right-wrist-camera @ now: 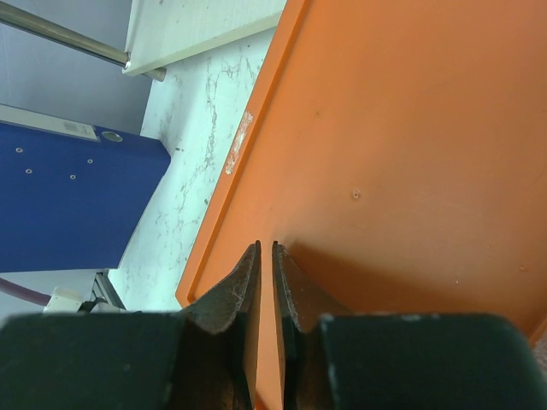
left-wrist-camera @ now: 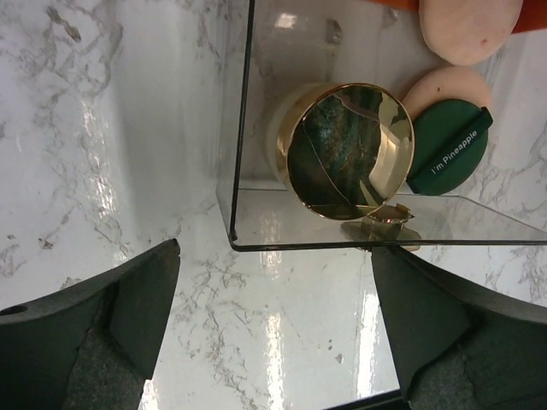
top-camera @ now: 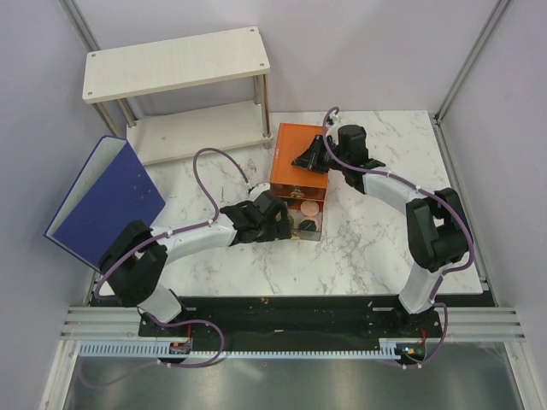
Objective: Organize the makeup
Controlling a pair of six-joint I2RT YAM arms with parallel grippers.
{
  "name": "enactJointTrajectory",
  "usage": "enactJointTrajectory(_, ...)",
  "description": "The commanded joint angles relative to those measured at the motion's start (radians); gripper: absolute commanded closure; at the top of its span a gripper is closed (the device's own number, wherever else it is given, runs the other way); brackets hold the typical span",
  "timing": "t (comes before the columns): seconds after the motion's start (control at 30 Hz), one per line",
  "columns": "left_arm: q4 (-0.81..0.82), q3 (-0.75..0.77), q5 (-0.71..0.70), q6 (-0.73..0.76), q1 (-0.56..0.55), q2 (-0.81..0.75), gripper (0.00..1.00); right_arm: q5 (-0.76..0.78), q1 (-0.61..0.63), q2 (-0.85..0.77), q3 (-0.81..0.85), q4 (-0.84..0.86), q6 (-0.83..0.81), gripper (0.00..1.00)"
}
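Note:
A clear drawer [top-camera: 318, 231] stands pulled out from the front of the orange drawer box [top-camera: 299, 158]. In the left wrist view the drawer [left-wrist-camera: 244, 137] holds a gold-rimmed jar [left-wrist-camera: 349, 149] standing upright, a dark green compact [left-wrist-camera: 449, 147] and a peach disc [left-wrist-camera: 468, 30]. My left gripper [left-wrist-camera: 269, 316] is open and empty over the marble, just outside the drawer's front corner; it also shows in the top view [top-camera: 282, 224]. My right gripper [right-wrist-camera: 266, 248] is shut, its tips resting on the orange box top [right-wrist-camera: 402, 154]. The peach tube and the mint-green tube are out of view.
A big blue binder [top-camera: 107, 201] stands open at the left. A white two-level shelf [top-camera: 175, 64] stands at the back left. The marble table [top-camera: 376, 248] ends at walls on both sides.

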Motion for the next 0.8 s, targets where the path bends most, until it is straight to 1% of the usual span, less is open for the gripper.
enactJointTrajectory(0.0, 0.100, 0.019, -0.142, 0.045, -0.001, 0.029, 0.01, 0.029, -0.004, 0.031, -0.056, -0.177, -0.048, 0.82)
enactJointTrajectory(0.17, 0.104, 0.045, -0.216, 0.046, 0.001, 0.055, 0.01, 0.028, -0.004, 0.029, -0.058, -0.177, -0.047, 0.82)
enactJointTrajectory(0.43, 0.163, 0.046, -0.331, -0.025, 0.002, 0.070, 0.01, 0.028, -0.004, 0.025, -0.067, -0.177, -0.052, 0.82)
enactJointTrajectory(0.5, 0.158, 0.058, -0.363, -0.083, 0.002, 0.077, 0.01, 0.026, -0.004, 0.023, -0.070, -0.177, -0.053, 0.82)
enactJointTrajectory(0.7, 0.235, 0.094, -0.423, -0.157, 0.002, 0.129, 0.01, 0.023, -0.009, 0.019, -0.073, -0.177, -0.055, 0.81)
enactJointTrajectory(0.77, 0.291, 0.094, -0.450, -0.163, 0.001, 0.146, 0.01, 0.021, -0.009, 0.015, -0.075, -0.177, -0.055, 0.81)
